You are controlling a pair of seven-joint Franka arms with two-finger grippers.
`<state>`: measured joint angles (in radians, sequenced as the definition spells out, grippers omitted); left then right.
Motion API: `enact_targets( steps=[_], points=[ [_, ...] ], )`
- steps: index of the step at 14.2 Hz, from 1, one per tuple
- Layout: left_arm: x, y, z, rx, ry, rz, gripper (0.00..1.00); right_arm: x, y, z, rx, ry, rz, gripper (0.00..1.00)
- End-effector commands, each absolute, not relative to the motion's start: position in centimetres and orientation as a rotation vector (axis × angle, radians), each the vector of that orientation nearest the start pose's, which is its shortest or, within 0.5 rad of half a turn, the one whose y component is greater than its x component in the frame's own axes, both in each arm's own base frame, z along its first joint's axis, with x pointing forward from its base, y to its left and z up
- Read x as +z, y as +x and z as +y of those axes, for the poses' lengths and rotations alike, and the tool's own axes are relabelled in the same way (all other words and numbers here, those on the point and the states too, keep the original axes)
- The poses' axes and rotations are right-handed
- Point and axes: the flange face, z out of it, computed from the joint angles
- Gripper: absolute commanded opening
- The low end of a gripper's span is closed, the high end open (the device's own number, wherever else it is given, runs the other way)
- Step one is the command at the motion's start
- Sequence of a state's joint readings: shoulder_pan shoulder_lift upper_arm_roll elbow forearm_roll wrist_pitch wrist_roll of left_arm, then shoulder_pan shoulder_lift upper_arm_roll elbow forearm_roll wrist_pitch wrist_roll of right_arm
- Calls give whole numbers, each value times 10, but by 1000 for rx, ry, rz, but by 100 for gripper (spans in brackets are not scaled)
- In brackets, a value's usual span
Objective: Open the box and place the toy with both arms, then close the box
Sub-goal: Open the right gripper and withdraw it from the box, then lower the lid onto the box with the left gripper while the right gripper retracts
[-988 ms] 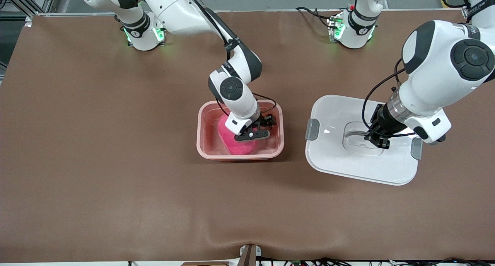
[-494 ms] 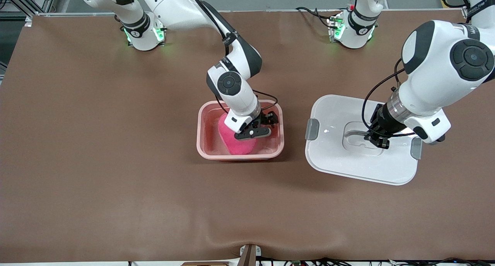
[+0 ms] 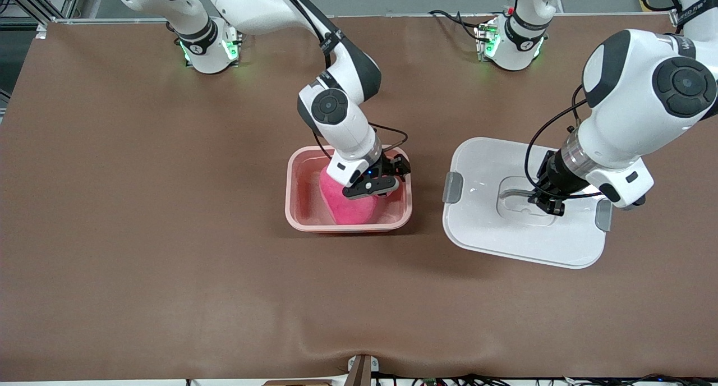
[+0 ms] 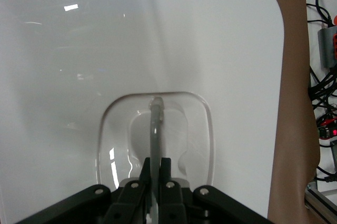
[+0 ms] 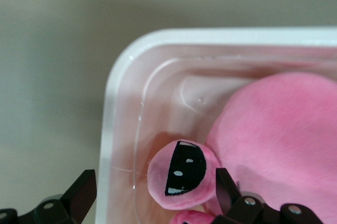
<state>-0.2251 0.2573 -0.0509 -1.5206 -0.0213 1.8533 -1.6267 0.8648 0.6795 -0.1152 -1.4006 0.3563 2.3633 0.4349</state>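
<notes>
The pink box (image 3: pixel 291 195) stands lidless mid-table with the pink toy (image 3: pixel 350 209) lying inside it. My right gripper (image 3: pixel 374 185) hangs open just above the toy and holds nothing. In the right wrist view the toy (image 5: pixel 284 139) fills the box's corner (image 5: pixel 113 103), and the right gripper (image 5: pixel 155 187) spreads wide over the box wall and the toy's eye bump (image 5: pixel 184 174). The white lid (image 3: pixel 493 240) hangs well above the table toward the left arm's end. My left gripper (image 3: pixel 552 206) is shut on the lid's clear handle (image 4: pixel 156 129). The left gripper (image 4: pixel 156 168) pinches it from both sides.
Grey clips (image 3: pixel 452 187) (image 3: pixel 604 215) stick out at the lid's two short ends. The brown table cover (image 3: pixel 168 234) lies bare nearer the front camera. Cables (image 4: pixel 321 39) run along the table's edge past the lid.
My right gripper has risen a little off the toy and shifted slightly toward the left arm's end. The toy stays in the box. The left arm and lid have not moved.
</notes>
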Motion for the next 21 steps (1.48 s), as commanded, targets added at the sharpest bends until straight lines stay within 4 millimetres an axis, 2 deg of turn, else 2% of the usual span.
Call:
enact_targets(
  steps=[1,5,7,8,10,13,14,16,19,21],
  points=[
    [528,615,-173,-27,-2538,-2022,0,364,555,473,-157,-2801,-303,100],
    [528,615,-174,-25,-2540,-2022,0,405,589,370,-65,-2833,-285,100],
    [527,613,-181,-23,-2542,-2016,0,417,618,297,-32,-2848,-160,100],
    [528,611,-189,-25,-2548,-2015,0,430,624,270,-21,-2848,-118,100],
    [527,608,-213,-25,-2573,-2020,0,452,630,210,41,-2849,-90,100],
    [519,603,-261,-41,-2539,-2133,0,472,637,94,83,-2818,-213,100],
    [515,600,-277,-66,-2551,-2130,0,479,632,70,105,-2812,-214,100],
    [510,595,-302,-113,-2555,-2152,0,503,617,37,151,-2828,-185,100],
    [494,588,-337,-169,-2511,-2217,0,543,593,15,179,-3014,-240,100],
    [484,580,-362,-208,-2469,-2249,0,561,581,-1,180,-3046,-221,100]
  ],
)
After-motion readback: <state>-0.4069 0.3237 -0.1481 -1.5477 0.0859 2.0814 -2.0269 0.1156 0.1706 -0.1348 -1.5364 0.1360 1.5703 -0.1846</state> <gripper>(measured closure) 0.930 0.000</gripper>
